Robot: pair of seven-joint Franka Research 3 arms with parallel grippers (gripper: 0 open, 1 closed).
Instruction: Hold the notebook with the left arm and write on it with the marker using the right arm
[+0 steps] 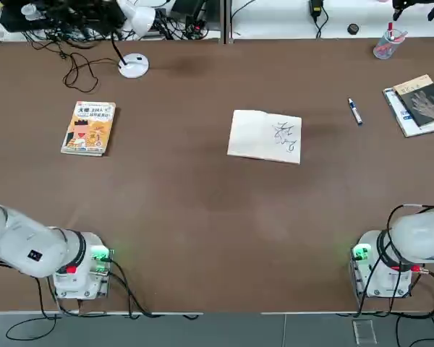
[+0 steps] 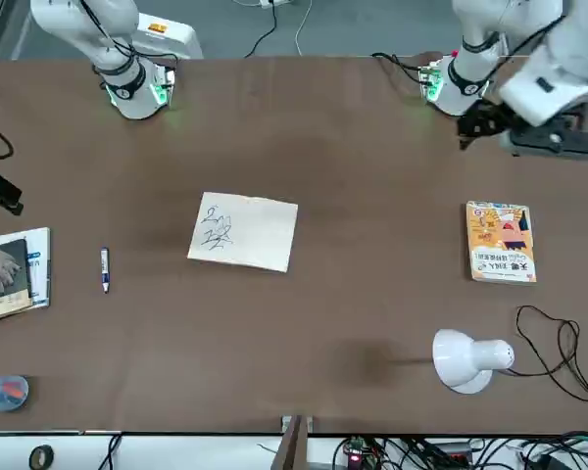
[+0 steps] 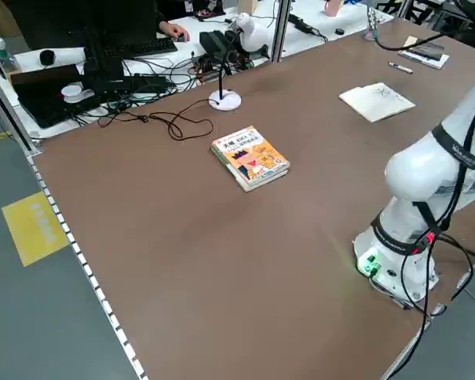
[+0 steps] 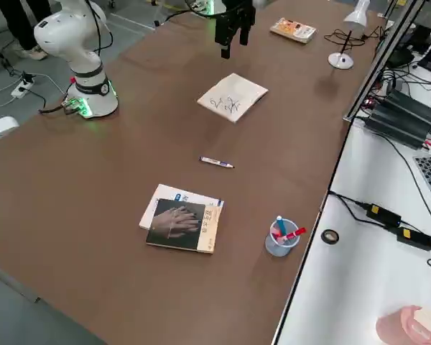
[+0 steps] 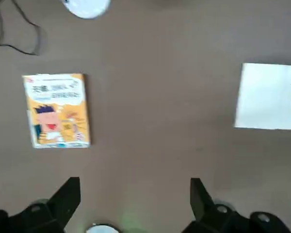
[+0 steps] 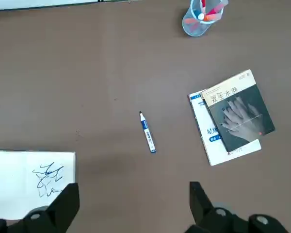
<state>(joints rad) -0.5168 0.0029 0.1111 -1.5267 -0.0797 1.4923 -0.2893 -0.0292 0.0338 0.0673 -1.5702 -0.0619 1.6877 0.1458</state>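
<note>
Both jaws are held wide open and empty, high above the bench (image 1: 202, 217)
Left gripper (image 5: 135, 204) and right gripper (image 6: 134, 206) are kept out over the bench; the notebook (image 1: 265, 136) is laid mid-bench, scribbled page up, with the marker (image 1: 355, 112) set apart on its right

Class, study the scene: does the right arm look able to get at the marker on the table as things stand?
Probably yes. The marker lies alone on bare table, apart from the notebook and the stacked books. The right gripper is open above it, with nothing between them.
</note>
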